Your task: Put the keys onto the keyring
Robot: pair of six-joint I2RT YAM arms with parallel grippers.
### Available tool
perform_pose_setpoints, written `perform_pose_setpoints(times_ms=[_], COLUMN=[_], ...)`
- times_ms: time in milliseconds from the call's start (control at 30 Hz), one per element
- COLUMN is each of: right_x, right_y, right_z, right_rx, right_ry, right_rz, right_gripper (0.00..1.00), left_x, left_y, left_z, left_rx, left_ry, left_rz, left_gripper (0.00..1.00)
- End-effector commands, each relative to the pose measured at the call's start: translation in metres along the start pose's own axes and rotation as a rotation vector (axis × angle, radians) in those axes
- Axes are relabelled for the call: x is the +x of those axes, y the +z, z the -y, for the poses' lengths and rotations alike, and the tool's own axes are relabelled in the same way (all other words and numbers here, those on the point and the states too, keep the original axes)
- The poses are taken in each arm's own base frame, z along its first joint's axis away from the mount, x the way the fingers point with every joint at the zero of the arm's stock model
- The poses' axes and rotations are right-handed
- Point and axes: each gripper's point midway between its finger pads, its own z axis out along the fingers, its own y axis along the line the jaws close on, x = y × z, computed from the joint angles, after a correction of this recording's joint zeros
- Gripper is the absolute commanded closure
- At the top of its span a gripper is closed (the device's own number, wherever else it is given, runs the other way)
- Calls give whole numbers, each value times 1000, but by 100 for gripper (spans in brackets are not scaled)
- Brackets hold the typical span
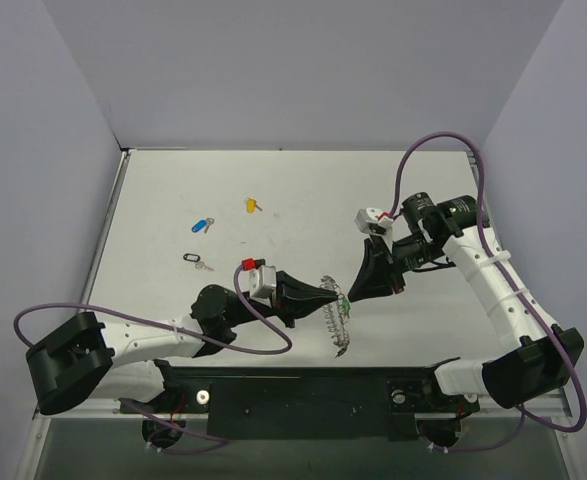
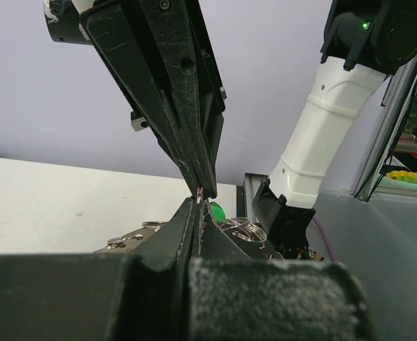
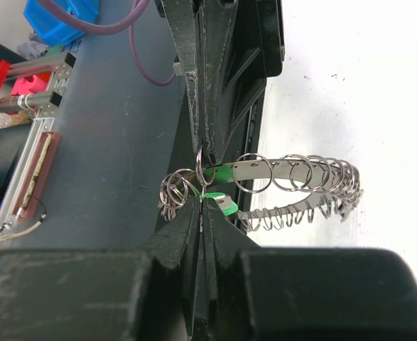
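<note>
The keyring (image 1: 339, 328), a silvery hoop edged with wire loops (image 3: 293, 165), hangs above the table's near middle. My left gripper (image 1: 325, 296) is shut on its edge, fingertips pressed together (image 2: 197, 204). My right gripper (image 1: 353, 297) comes in from the right and meets it tip to tip. It is shut (image 3: 204, 201) on the green-headed key (image 3: 226, 207), which lies against a wire loop of the hoop. The green head (image 2: 216, 211) shows just behind my left fingertips. Yellow-headed (image 1: 251, 205), blue-headed (image 1: 201, 225) and black-headed (image 1: 195, 260) keys lie on the table.
The three loose keys lie spread over the white table's (image 1: 303, 190) left half, behind my left arm. A purple cable (image 1: 263, 335) loops beside the left wrist. The black base rail (image 1: 303, 390) runs along the near edge.
</note>
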Motion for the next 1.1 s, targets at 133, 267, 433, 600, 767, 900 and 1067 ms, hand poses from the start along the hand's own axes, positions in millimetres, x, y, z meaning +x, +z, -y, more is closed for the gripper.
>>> perform_pose_setpoints(times_ms=[133,267,433,600,767,900,1067], right_x=[2,3,7,4,1,-3,-3], right_y=[8,10,15,15,11,5,-1], right_z=[-8,0,7,10,9,4,-5], right_rx=[14,30,44,46,62,79,87], right_ry=[43,70,97,112,107,69,-64], right_rz=[-61,-69,-83,-77,-52,-31,-54], right_gripper=[100,100,100,100,89,78,63], left_x=[-51,-55,-62,-62,-57,-51,-46], left_y=[10,12,14,16,14,12,11], left_z=[11,13,17,18,17,15,13], left_rx=[84,104,122,133,129,117,108], left_ry=[52,47,29,15,9,3,-20], left_rz=[113,131,168,174,164,145,133], left_gripper=[100,100,100,100,100,100,100])
